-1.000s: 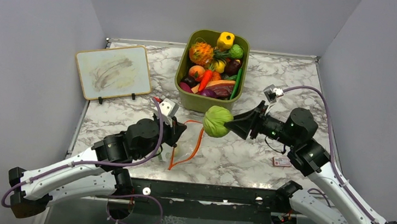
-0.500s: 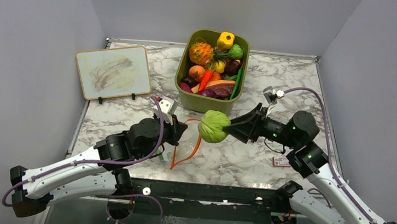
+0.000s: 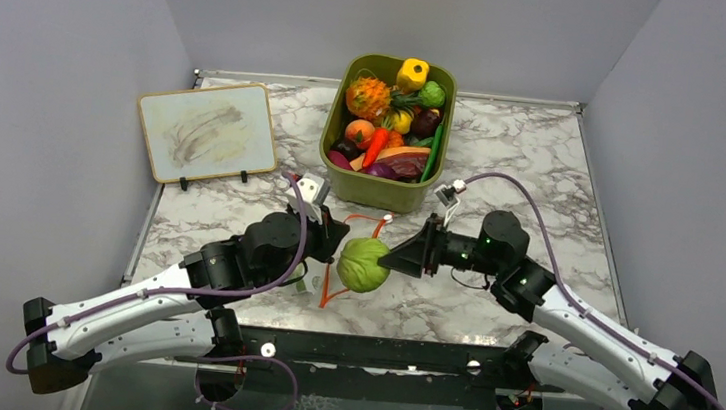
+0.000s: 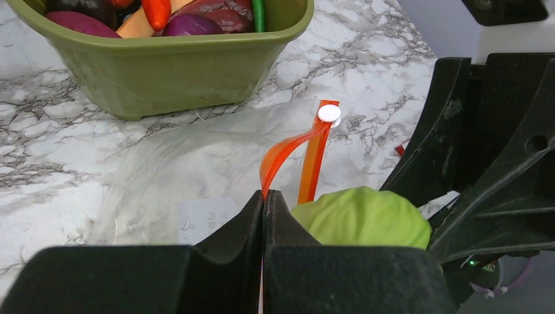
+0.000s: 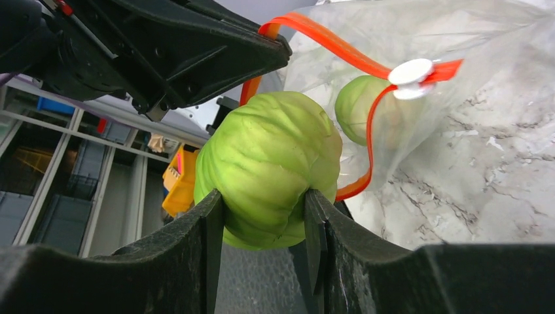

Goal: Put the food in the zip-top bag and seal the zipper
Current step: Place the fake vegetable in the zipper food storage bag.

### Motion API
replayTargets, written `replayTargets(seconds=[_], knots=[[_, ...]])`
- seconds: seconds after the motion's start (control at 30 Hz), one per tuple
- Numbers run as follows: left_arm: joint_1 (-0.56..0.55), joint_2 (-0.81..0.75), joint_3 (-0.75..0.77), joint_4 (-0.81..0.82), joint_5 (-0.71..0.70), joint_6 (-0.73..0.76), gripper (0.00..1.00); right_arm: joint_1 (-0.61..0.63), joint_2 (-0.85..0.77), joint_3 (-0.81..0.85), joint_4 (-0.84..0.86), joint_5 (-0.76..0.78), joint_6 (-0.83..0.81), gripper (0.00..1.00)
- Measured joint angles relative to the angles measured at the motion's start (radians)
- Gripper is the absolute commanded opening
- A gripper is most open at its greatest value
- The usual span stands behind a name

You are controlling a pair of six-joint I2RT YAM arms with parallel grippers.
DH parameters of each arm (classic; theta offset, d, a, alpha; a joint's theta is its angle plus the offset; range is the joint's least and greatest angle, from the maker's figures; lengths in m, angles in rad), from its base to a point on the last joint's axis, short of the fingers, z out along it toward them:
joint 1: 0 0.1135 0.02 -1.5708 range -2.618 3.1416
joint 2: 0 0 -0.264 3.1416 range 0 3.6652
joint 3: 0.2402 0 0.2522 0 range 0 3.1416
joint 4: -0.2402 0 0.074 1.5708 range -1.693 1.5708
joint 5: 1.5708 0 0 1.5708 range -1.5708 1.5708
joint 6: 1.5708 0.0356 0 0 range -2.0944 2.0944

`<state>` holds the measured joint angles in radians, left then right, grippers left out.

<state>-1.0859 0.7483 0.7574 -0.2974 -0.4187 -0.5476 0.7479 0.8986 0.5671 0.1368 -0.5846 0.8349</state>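
Observation:
My right gripper [image 3: 386,260] is shut on a light-green cabbage ball [image 3: 363,264], also seen in the right wrist view [image 5: 268,167], and holds it at the open mouth of the clear zip-top bag [image 5: 458,72]. My left gripper [image 4: 264,195] is shut on the bag's orange-red zipper strip [image 4: 288,154] and holds one lip up. A second green cabbage ball [image 5: 363,108] lies inside the bag. A white slider [image 5: 410,70] sits on the zipper. The held cabbage shows in the left wrist view [image 4: 363,219] right of my fingers.
The olive-green bin [image 3: 381,189] full of toy produce stands just behind the bag. A small whiteboard [image 3: 207,132] leans at the back left. A small red-and-white card [image 4: 398,150] lies right of the bag.
My right gripper has carried the cabbage ball left and down, from above the table to the bag's mouth. My left gripper has shifted slightly forward, still holding the zipper.

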Motion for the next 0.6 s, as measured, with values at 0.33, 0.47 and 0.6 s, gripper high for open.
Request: replayTargets(seconds=[0.33,0.47,0.6], knots=[[0.0,-0.017,0.0,0.0,0.018,-0.029,0.0,0.101,0.115,0.004,0.06,0.128,0.003,0.29],[0.0,-0.034,0.0,0.0,0.033,-0.044,0.0,0.125,0.148,0.018,0.06,0.187,-0.002,0.29],[0.0,-0.047,0.0,0.0,0.044,-0.053,0.0,0.14,0.163,0.025,0.068,0.24,0.0,0.29]])
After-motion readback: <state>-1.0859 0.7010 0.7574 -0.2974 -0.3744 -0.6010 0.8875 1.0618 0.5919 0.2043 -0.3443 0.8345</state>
